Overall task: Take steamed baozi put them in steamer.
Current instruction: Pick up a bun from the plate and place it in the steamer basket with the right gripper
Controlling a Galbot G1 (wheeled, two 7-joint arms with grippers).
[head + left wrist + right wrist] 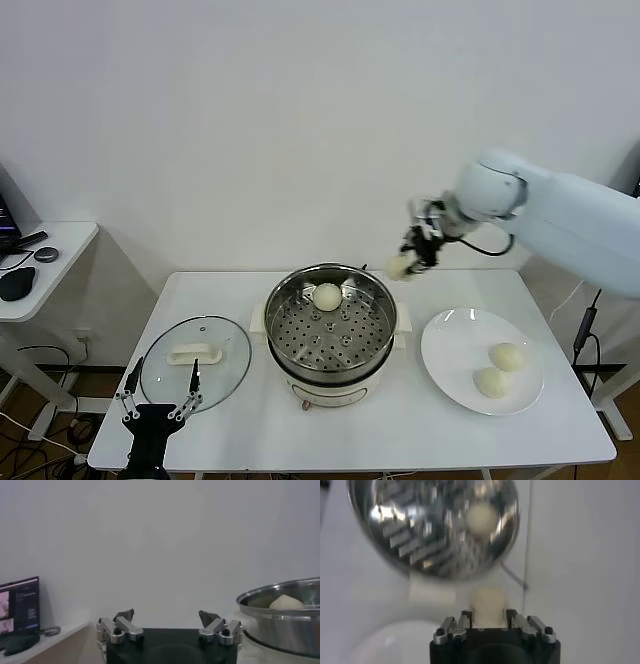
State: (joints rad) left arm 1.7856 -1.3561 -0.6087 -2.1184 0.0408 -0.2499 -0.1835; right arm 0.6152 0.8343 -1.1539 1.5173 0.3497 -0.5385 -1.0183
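The steamer [331,330] stands mid-table, its perforated tray holding one baozi [327,296] near the far rim. My right gripper [404,263] is shut on another baozi [399,266] and holds it in the air just beyond the steamer's far right rim. In the right wrist view that baozi [489,603] sits between the fingers, with the steamer [420,535] and its bun [481,518] below. Two more baozi [507,357] [491,382] lie on the white plate [450,350] at the right. My left gripper [160,400] is open and parked at the table's front left.
A glass lid [222,370] with a white handle [193,353] lies on the table left of the steamer, just beyond the left gripper. The steamer's rim [280,592] shows in the left wrist view. A small side table [50,250] stands far left.
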